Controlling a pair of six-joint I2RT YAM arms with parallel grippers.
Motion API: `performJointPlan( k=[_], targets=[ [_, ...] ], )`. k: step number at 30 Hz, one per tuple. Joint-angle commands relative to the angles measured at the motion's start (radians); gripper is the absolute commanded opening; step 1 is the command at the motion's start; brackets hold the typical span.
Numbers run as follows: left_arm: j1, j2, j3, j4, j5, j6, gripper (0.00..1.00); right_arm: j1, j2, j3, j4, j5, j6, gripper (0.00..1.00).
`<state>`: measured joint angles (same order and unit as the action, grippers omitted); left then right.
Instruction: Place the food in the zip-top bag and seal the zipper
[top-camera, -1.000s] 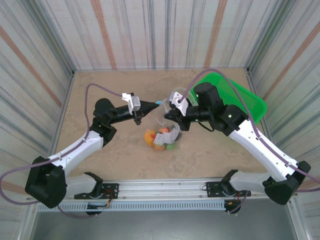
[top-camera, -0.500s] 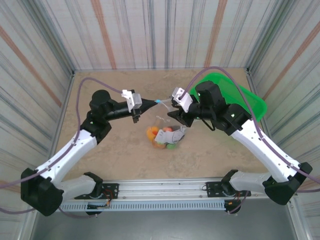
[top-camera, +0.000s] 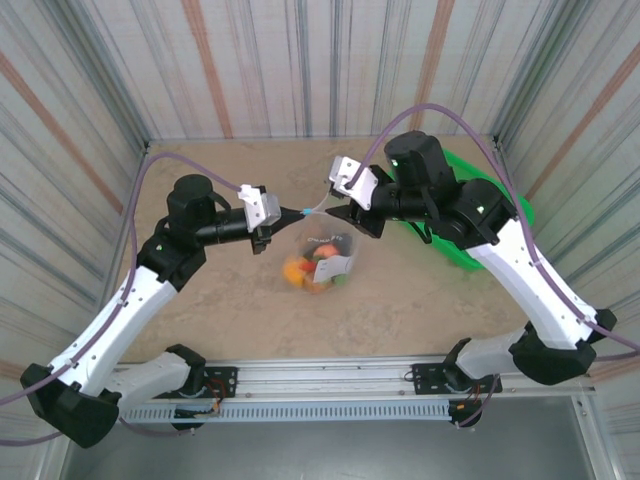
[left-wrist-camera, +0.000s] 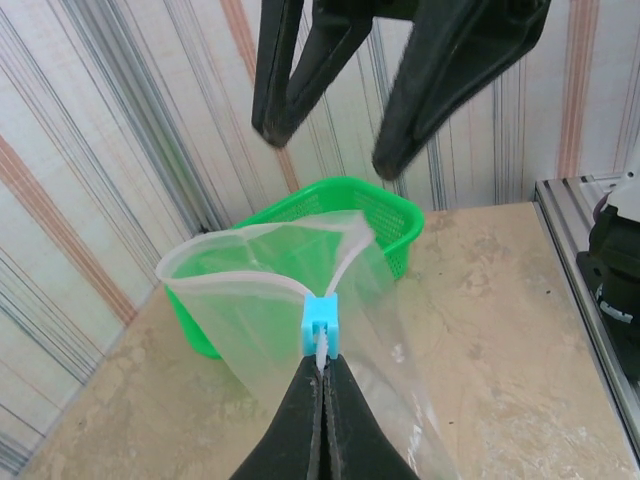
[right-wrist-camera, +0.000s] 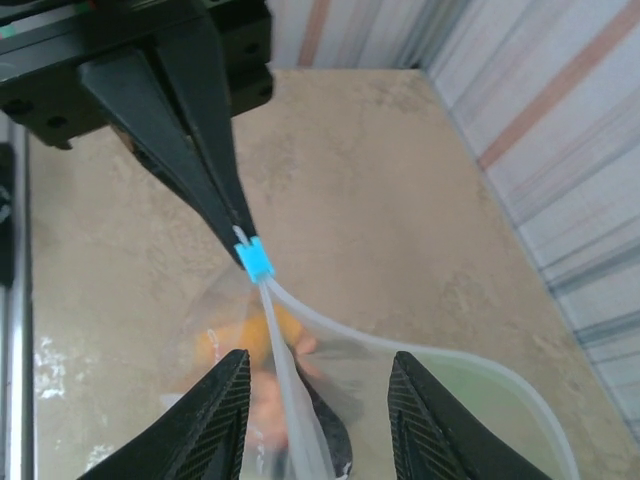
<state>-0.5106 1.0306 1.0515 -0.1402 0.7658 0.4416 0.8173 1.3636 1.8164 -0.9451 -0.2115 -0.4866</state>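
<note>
We see the clear zip-top bag hanging between the 2 arms over the middle of the table. Its mouth gapes in a loop, and the pale zipper splits apart just past a blue slider. The food, orange, red and green pieces, sags in the bag's bottom. The left gripper is pressed together, pinching the zipper's end right beside the slider. The right gripper is spread, with 1 finger on either side of the zipper; we cannot tell whether it touches. A green basket sits behind.
</note>
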Motion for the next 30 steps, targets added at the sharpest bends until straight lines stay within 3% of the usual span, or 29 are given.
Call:
performJointPlan(
  k=[1, 11, 19, 30],
  targets=[
    [-0.004, -0.021, -0.011, -0.013, 0.013, 0.031, 0.00, 0.012, 0.045, 0.030, -0.064, -0.079, -0.075, 0.42],
    [-0.012, -0.037, -0.028, -0.018, 0.017, 0.046, 0.00, 0.015, 0.112, 0.030, 0.031, -0.178, -0.108, 0.37],
    [-0.014, -0.047, -0.049, 0.003, 0.008, 0.037, 0.00, 0.014, 0.112, 0.021, 0.020, -0.222, -0.107, 0.15],
    [-0.015, -0.050, -0.047, 0.002, 0.015, 0.037, 0.00, 0.010, 0.123, 0.002, 0.010, -0.223, -0.101, 0.21]
  ],
)
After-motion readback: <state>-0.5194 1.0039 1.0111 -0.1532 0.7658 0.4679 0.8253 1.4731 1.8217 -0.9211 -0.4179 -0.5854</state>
